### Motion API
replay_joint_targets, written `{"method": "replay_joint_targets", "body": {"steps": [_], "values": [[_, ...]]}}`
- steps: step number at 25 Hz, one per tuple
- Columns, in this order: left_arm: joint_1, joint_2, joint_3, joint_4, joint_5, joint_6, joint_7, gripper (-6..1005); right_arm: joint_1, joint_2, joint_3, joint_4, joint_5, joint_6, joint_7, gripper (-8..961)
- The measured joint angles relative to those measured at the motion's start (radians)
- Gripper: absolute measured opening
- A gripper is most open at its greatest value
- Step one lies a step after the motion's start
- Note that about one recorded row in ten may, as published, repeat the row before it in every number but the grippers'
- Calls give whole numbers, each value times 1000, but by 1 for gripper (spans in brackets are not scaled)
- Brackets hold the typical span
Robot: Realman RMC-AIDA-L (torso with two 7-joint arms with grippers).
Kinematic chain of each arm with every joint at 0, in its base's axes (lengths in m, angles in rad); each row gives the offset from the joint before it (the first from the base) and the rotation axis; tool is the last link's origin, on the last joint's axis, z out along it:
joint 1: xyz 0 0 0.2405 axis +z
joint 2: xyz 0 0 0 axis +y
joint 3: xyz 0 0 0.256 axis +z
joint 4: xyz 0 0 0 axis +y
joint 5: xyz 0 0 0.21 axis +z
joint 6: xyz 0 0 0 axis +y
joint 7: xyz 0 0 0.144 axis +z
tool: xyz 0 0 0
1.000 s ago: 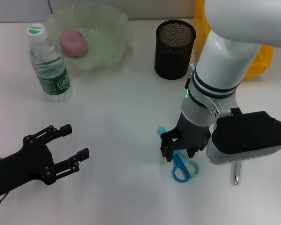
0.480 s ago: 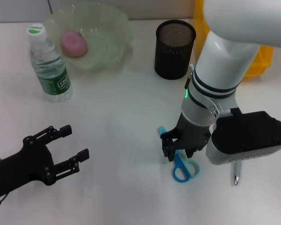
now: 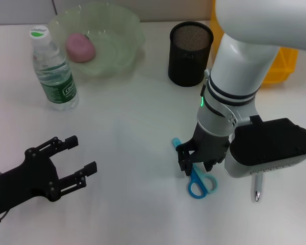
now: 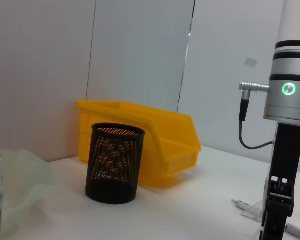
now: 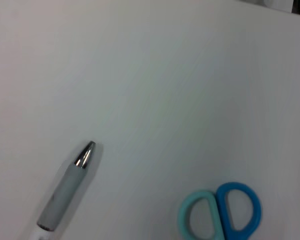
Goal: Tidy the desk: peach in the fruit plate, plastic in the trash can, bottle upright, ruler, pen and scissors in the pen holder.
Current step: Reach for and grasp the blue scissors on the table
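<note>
My right gripper (image 3: 196,162) is down at the table, closed on the blue scissors (image 3: 199,179), whose handles (image 5: 220,214) show in the right wrist view. A grey pen (image 3: 256,189) lies just right of them, tip (image 5: 84,154) bare. The black mesh pen holder (image 3: 190,53) stands behind. A pink peach (image 3: 80,47) rests in the green fruit plate (image 3: 123,31). The bottle (image 3: 53,68) stands upright at the left. My left gripper (image 3: 75,156) hovers open at the front left, holding nothing. Ruler and trash can are out of view.
A yellow bin (image 3: 281,67) sits at the back right, behind the pen holder (image 4: 114,163), and also shows in the left wrist view (image 4: 162,137). Bare white tabletop (image 3: 127,127) lies between the two arms.
The right gripper has closed on the scissors. The left arm and the other things have not moved.
</note>
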Motion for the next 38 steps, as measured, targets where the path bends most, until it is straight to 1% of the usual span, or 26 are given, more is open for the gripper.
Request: {"method": "replay_joint_targets", "body": {"steps": [7, 38], "values": [[2, 0, -7, 0, -1, 2, 0, 784, 10, 0, -1, 14, 10, 6, -11, 363], [8, 0, -9, -1, -1, 7, 11, 784, 78, 0, -51, 128, 82, 46, -78, 364]]}}
